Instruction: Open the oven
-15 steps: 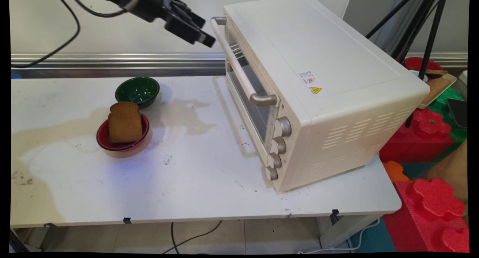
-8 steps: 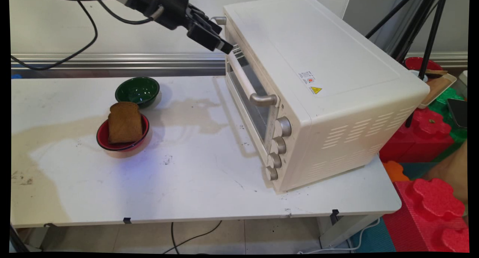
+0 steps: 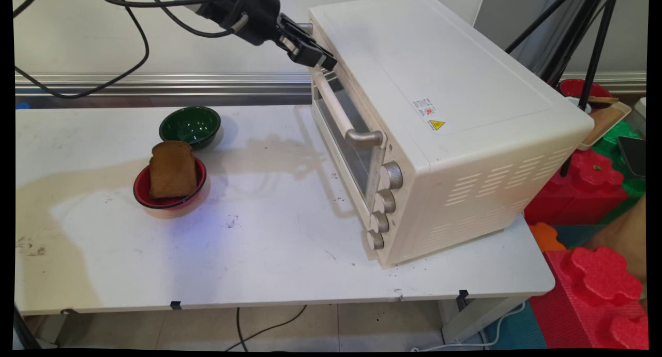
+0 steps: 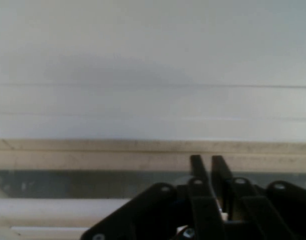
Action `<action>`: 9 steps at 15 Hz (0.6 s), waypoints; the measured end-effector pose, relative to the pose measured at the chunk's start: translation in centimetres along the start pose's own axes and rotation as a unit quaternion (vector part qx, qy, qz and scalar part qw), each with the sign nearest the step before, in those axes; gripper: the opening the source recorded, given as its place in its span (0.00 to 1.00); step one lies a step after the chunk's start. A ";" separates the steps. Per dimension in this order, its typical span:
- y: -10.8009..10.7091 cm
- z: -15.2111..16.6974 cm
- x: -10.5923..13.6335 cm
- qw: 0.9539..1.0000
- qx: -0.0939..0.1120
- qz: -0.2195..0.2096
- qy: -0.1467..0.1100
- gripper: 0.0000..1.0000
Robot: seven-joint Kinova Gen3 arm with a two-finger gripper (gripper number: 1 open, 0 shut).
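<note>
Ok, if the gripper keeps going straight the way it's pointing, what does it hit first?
Most likely the toaster oven itself: the gripper points at the upper front edge just above the door handle. Fingertips look almost at the casing; contact can't be judged.

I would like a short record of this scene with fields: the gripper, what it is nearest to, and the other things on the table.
gripper: black two-finger gripper, fingers close together, at the top of the oven door
nearest thing: cream toaster oven, door shut, handle across the front
bread: brown slice leaning in the red bowl
other bowl: green bowl, behind the red one
surface: white table
</note>
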 end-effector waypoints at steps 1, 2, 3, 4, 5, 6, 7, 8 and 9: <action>0.0 0.2 0.0 1.000 0.000 0.000 0.000 0.00; 0.0 0.4 0.0 1.000 0.000 0.000 -0.001 0.00; 0.0 0.6 0.0 1.000 0.000 0.000 -0.003 0.00; 0.0 0.9 0.0 1.000 -0.001 0.000 -0.005 0.00; 0.0 1.2 0.0 1.000 -0.001 0.000 -0.007 0.00; 0.0 1.6 -0.1 1.000 -0.001 -0.001 -0.009 0.00; 0.1 1.9 -0.2 1.000 -0.001 -0.002 -0.011 0.00; 0.1 2.2 -0.3 1.000 -0.002 -0.003 -0.013 0.00; 0.2 2.5 -0.4 1.000 -0.003 -0.003 -0.016 0.00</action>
